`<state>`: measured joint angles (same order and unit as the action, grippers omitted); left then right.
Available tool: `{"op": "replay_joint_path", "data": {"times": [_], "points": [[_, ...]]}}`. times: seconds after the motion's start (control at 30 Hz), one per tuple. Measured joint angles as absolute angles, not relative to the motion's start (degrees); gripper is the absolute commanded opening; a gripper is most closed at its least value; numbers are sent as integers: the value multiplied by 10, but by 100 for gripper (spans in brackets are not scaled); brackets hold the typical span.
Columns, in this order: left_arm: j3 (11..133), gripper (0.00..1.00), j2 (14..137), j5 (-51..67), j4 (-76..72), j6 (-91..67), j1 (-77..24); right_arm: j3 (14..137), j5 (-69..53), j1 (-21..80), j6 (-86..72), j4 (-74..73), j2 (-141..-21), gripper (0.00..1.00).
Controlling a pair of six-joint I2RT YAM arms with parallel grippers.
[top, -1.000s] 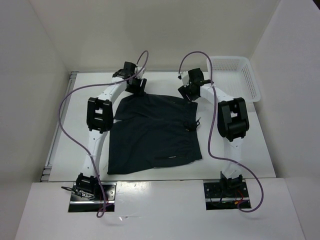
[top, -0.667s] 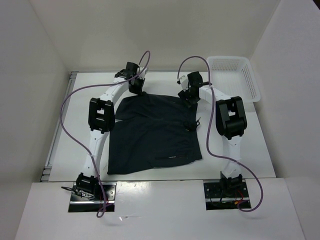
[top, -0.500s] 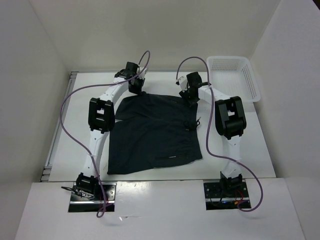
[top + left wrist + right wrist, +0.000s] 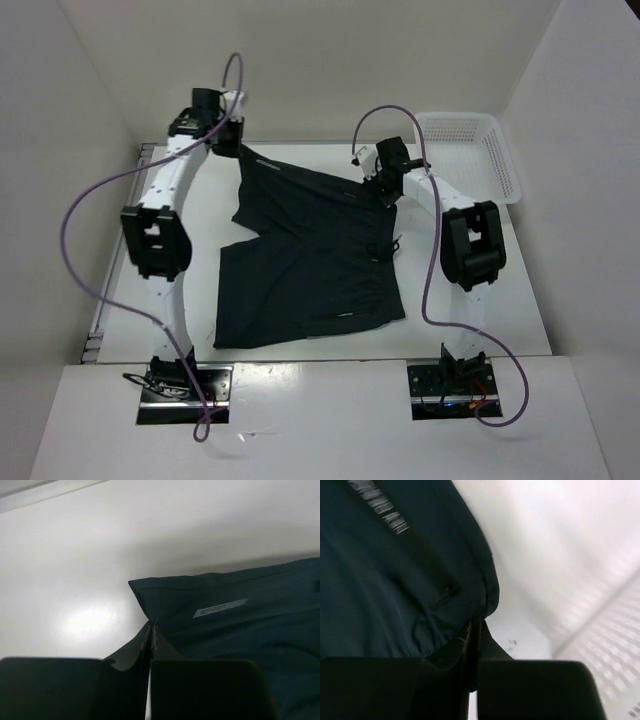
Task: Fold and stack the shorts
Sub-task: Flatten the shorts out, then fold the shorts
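Black shorts point(image 4: 310, 270) lie spread on the white table, their far edge pulled up and taut between both grippers. My left gripper point(image 4: 232, 147) is at the far left, shut on the shorts' far left corner and holding it off the table. In the left wrist view the jaws point(image 4: 151, 629) pinch the cloth corner point(image 4: 150, 597), with a small white label point(image 4: 220, 608) on the fabric beyond. My right gripper point(image 4: 385, 190) is shut on the far right corner; in the right wrist view the fabric edge point(image 4: 487, 592) runs into the closed jaws point(image 4: 475, 628).
A white plastic basket point(image 4: 455, 117) stands at the far right corner of the table, close to the right gripper; its mesh wall point(image 4: 615, 645) shows in the right wrist view. White walls enclose the table on the left, back and right.
My left gripper shut on the far left corner and rose up and to the left with it, stretching the far edge. My right gripper closed on the far right corner.
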<state>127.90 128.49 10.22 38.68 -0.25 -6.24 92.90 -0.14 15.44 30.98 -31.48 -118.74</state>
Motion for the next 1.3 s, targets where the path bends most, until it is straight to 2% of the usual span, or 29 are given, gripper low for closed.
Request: {"op": "replay_joint_path", "data": {"times": [0.17,0.23,0.37,0.53,0.63,0.7,0.73,0.87,1.1,1.3], "points": [[1023,0,1044,101,406,-3,-35,808,5,225,339,-315,-993,0],[935,3,979,104,413,-2,-41,742,0,272,351,-317,-917,0],[787,9,931,121,424,-2,-50,648,-17,310,372,-323,-871,0],[650,9,943,135,449,-2,-50,556,2,312,413,-345,-887,0],[619,15,943,139,456,-2,-51,540,8,339,428,-353,-887,0],[609,24,943,139,456,-2,-51,539,8,352,434,-352,-887,0],[608,33,943,139,458,-3,-51,539,7,357,436,-351,-887,0],[622,44,946,147,467,-2,-42,539,9,359,447,-350,-887,0],[708,49,994,180,459,-2,5,540,12,359,454,-347,-891,0],[739,49,1074,181,457,-3,22,541,15,359,464,-346,-900,0]]}}
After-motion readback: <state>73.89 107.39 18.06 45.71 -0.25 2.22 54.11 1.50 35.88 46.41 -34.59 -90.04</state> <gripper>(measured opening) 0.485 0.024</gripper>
